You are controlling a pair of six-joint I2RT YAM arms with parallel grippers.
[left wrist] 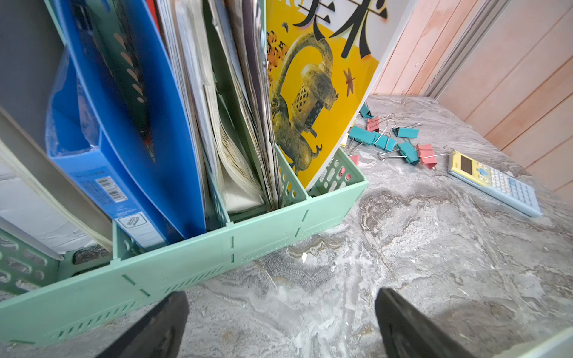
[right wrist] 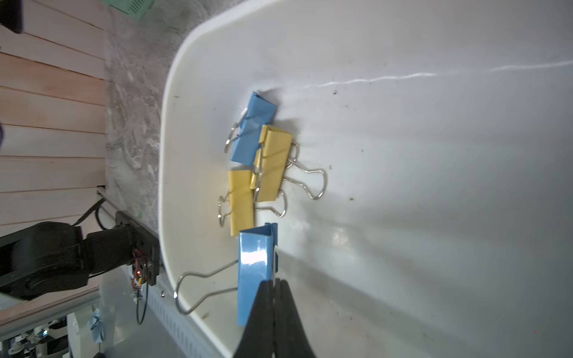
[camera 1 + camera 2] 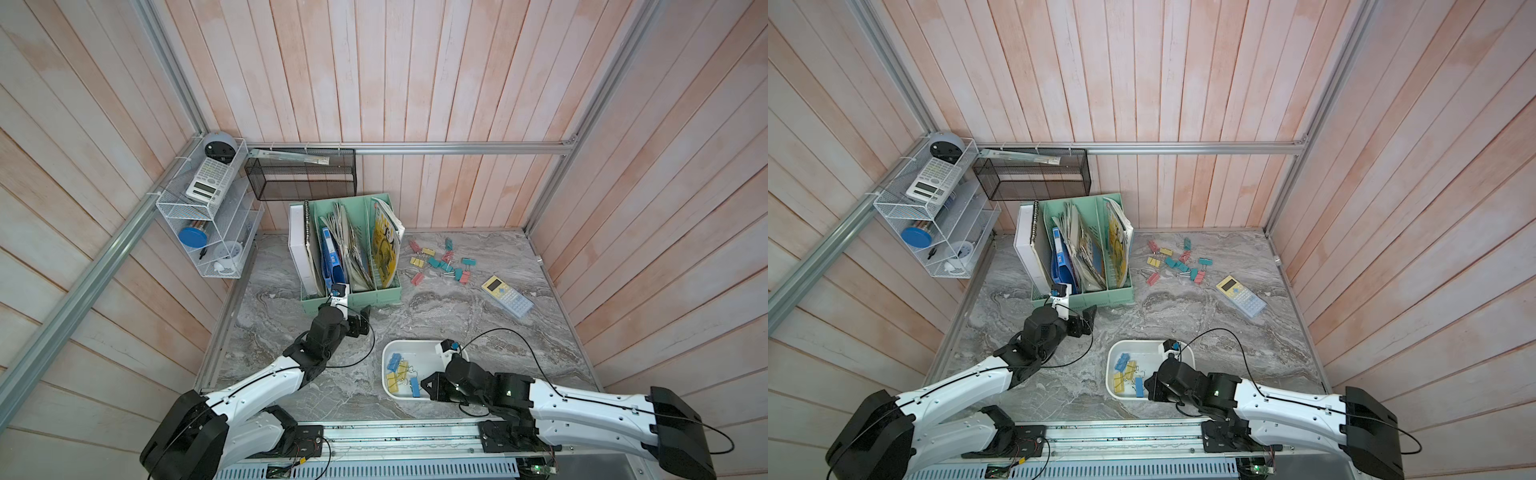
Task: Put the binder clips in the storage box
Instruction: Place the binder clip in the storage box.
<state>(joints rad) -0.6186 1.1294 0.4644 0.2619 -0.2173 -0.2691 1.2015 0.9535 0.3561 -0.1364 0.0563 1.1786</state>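
Observation:
The white storage box (image 3: 409,341) (image 3: 1133,341) sits near the front of the marble table. Blue and yellow binder clips (image 3: 397,372) (image 2: 273,167) lie inside it. Low inside the box, my right gripper (image 3: 424,384) (image 3: 1147,384) (image 2: 275,280) is shut on the edge of a blue binder clip (image 2: 255,269). Several pink, teal and yellow binder clips (image 3: 442,262) (image 3: 1177,264) (image 1: 387,141) lie loose just right of the file holder. My left gripper (image 3: 361,320) (image 3: 1088,318) (image 1: 280,297) stands open and empty above bare table, just in front of the file holder.
A mint-green file holder (image 3: 353,295) (image 1: 217,248) full of folders and magazines stands at the back centre. A yellow-and-blue calculator (image 3: 507,297) (image 1: 493,183) lies right of the loose clips. A black mesh basket (image 3: 301,174) and a white wire shelf (image 3: 203,208) hang on the walls.

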